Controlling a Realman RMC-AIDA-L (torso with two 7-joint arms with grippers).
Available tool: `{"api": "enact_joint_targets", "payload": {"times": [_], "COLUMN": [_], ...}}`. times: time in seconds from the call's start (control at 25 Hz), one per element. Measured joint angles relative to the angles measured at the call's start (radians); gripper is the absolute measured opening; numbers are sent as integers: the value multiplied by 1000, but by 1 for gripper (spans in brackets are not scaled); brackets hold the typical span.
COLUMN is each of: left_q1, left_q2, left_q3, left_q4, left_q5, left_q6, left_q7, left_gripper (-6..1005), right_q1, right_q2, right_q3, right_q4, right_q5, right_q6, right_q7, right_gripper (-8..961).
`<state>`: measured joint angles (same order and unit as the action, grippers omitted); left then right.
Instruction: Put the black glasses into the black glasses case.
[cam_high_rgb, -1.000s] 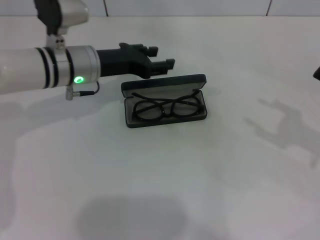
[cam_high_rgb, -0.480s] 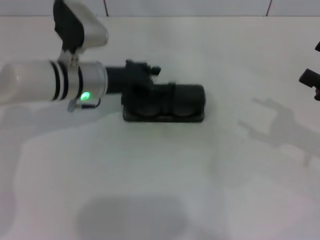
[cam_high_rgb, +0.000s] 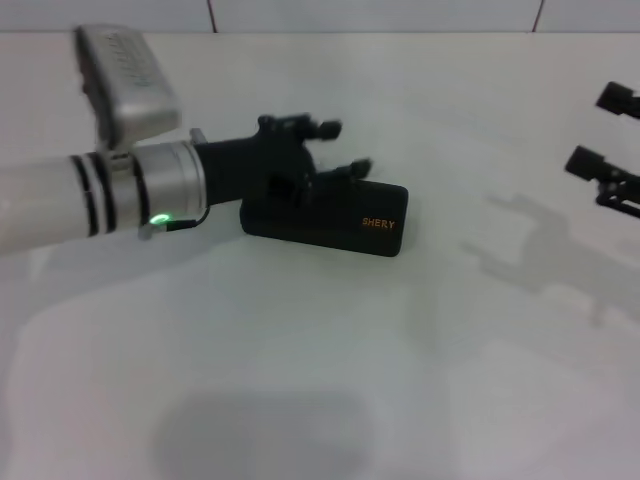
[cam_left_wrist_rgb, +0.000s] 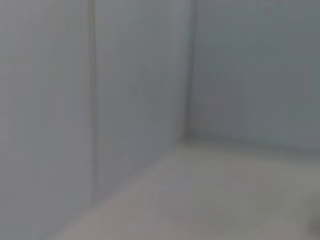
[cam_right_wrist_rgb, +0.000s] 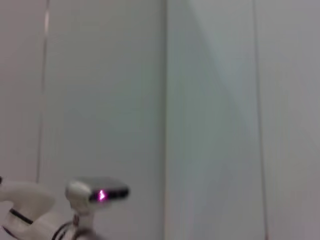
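The black glasses case lies shut on the white table in the head view, with its orange "SHERY" lettering facing me. The black glasses are hidden; none of the views shows them. My left gripper is open and empty, just above and behind the case's left half, its fingers spread over the lid's back edge. My right gripper is open and empty at the far right edge of the head view, well away from the case.
The white table stretches in front of the case and between the two arms. A tiled wall runs along the back. The right wrist view shows the wall and part of my left arm. The left wrist view shows only wall and table.
The case stood open with the glasses inside; its lid has come down under my left gripper and it is now shut. My right gripper has come further into view at the right.
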<state>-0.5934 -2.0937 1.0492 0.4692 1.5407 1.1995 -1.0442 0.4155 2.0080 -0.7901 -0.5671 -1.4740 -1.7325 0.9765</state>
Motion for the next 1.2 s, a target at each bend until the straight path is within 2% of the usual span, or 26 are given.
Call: {"api": "enact_joint_targets", "payload": {"times": [0.16,0.32,0.36,0.4,0.56,0.92,1.2], "left_q1": [49,93,116,130,169,260,271], "left_q2": [12,66,94,102,112,104,113], "left_q3": [-8,-10,-7,-6,-8,-3,-7], "left_q4": [10,26,24,25,32,68,73], "left_q5": [-146,-158,-152,-144,-123,-80,-31], "left_q6": [283,479,527,546,581,620,645], "left_q7": [98,81,62,56,60,85,89], "left_gripper": [662,663,663,682,756,890,887], "right_q1": [17,44,52,59,72,105,161], "right_q2": [1,-1,0,1,9,19,20], "right_q3": [-65,-137,-152,-172,-271,-293,-309], "right_q4": [-8,-15,-15,-16,-14,86,200], "right_q5": [0,0,0,0,2,27,36], "right_q6": [0,-11,-11,-11,-9,1,14], "right_q7": [-1,-1,-1,-6,-69,-109,-183], "right_gripper": [752,752,752,752,753,839,831]}}
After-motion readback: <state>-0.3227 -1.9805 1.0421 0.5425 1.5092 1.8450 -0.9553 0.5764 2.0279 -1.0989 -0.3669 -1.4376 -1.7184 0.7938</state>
